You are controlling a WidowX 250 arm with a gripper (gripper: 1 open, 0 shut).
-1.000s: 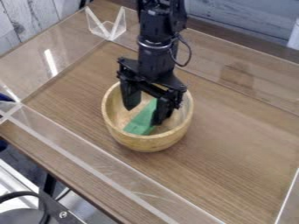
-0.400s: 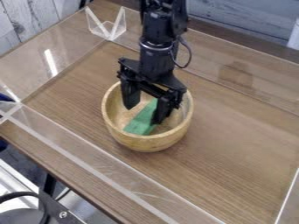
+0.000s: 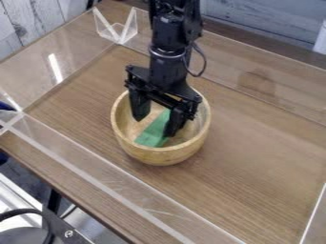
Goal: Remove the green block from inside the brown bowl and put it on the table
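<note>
The brown bowl sits on the table a little left of centre. Inside it the green block leans against the bowl's inner wall, its upper end between the fingers. My black gripper hangs straight down over the bowl, open, with one finger left of the block and the other at its right. The fingertips reach down into the bowl. I cannot tell whether they touch the block.
Low clear acrylic walls edge the tabletop on all sides. A clear acrylic stand is at the back left. The arm's black column rises above the bowl. Black cables lie off the table at bottom left.
The gripper has shifted very slightly left over the bowl; its jaws stay open and the green block has not moved.
</note>
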